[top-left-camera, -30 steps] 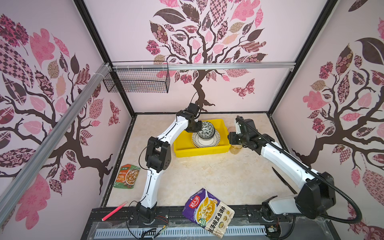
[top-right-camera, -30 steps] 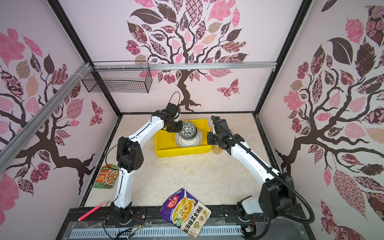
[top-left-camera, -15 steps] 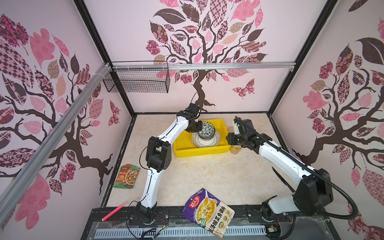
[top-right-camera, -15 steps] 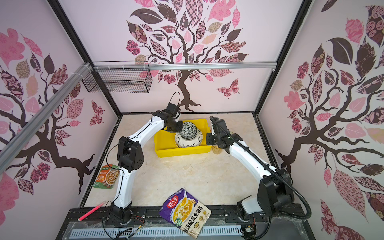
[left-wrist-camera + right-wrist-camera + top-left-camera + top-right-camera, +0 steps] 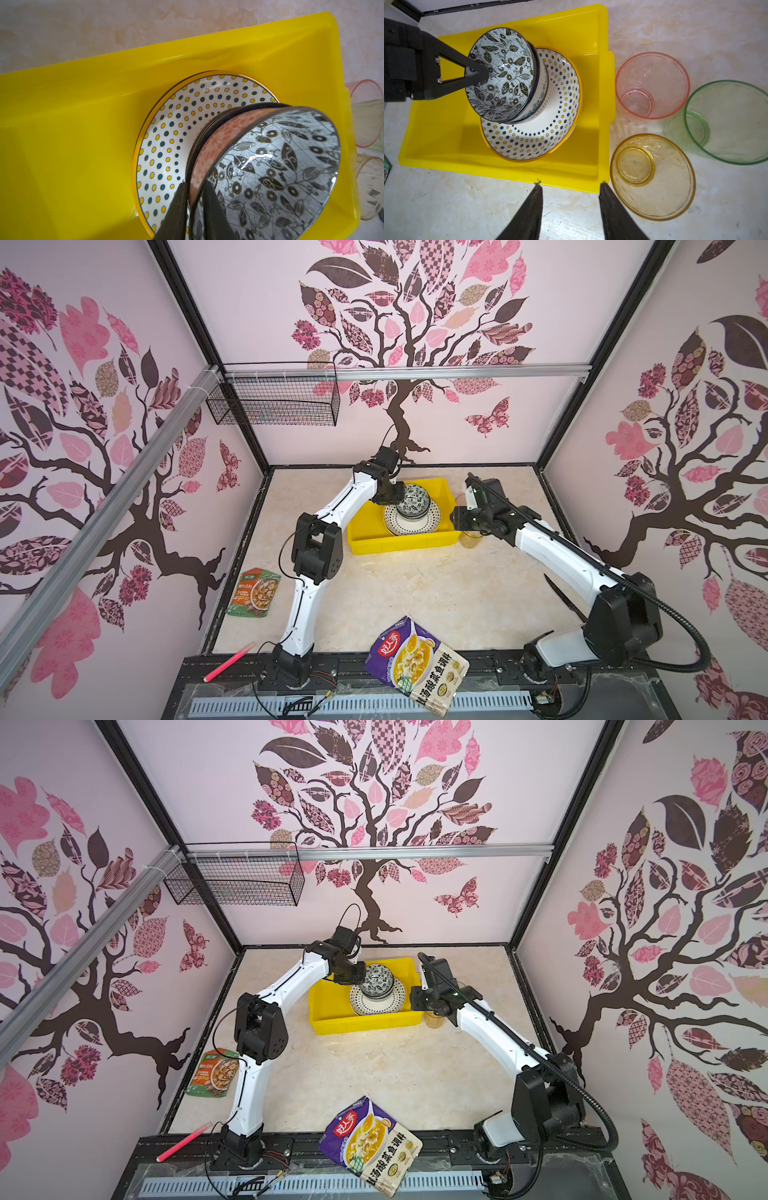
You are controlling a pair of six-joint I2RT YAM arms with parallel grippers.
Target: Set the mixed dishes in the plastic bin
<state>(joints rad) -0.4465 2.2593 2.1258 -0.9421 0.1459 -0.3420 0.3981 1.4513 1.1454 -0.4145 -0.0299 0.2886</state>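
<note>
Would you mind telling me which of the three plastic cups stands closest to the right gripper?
The amber cup, just beside a fingertip of the open right gripper; the pink cup and the green cup stand farther off.

Three tumblers, three stacked bowls, one bin, two packets.

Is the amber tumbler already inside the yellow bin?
No, the amber tumbler stands on the tabletop just outside the yellow bin.

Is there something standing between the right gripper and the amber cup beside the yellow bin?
Nothing visible does. The right gripper hangs open at the yellow bin's corner, and the amber cup stands next to it on the table.
</note>
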